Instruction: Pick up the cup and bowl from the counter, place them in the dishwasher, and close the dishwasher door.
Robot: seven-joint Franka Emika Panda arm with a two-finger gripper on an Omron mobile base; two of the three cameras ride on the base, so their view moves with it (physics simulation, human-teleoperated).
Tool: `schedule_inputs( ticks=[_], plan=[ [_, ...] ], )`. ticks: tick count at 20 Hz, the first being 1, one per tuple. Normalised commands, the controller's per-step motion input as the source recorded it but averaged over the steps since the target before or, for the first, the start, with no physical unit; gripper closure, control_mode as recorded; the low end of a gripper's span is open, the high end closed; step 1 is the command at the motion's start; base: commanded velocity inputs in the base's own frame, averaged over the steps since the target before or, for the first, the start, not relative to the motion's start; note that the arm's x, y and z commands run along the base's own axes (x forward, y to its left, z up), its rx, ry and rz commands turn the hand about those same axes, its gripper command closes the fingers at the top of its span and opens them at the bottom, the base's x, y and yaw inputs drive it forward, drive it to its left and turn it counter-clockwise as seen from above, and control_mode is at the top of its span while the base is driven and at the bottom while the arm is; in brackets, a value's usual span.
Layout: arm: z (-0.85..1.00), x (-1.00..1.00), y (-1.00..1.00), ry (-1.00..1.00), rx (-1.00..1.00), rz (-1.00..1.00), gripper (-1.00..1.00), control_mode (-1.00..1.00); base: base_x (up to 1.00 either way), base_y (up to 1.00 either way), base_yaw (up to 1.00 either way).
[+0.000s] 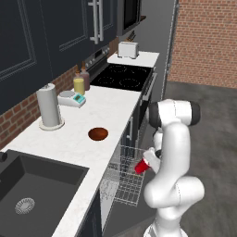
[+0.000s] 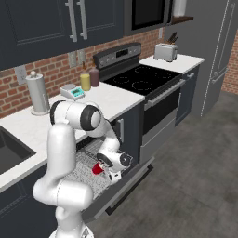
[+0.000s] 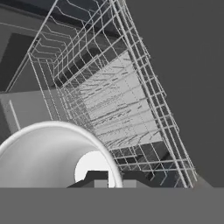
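Red cup [image 1: 140, 166] sits pinched in the pincer [image 1: 147, 163]; hand view reveals its white inside [image 3: 41, 159] over the wire rack [image 3: 118, 105].

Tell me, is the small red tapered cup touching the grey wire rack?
Apart. In the left base view, the cup hangs in the gripper above the wire rack.

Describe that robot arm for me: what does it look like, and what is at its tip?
A chunky arm of glossy white, rounded segments with dark bands at the joints. At its tip sits a small white gripper with two short dark fingers. No cables or markings are visible.
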Motion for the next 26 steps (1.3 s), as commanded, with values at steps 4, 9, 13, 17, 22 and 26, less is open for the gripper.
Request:
schedule_inputs(
  ticks=[4,9,13,17,22,26],
  plan=[
    [-0.54,0.69,0.46,0.04,0.08,0.00,1.00,-1.00,0.00,0.00,0.00],
    [-0.50,0.89,0.32,0.09,0.07,0.00,1.00,-1.00,0.00,0.00,0.00],
    [-0.62,0.81,0.16,0.15,0.06,-0.01,1.00,-1.00,0.00,0.00,0.00],
    [-0.72,0.57,0.20,0.15,0.03,-0.02,1.00,-1.00,0.00,0.00,0.00],
    [-0.76,0.38,0.26,0.14,0.00,-0.03,1.00,-1.00,0.00,0.00,0.00],
    [-0.70,0.23,0.17,0.12,0.00,-0.05,1.00,-1.00,0.00,0.00,0.00]
  ],
)
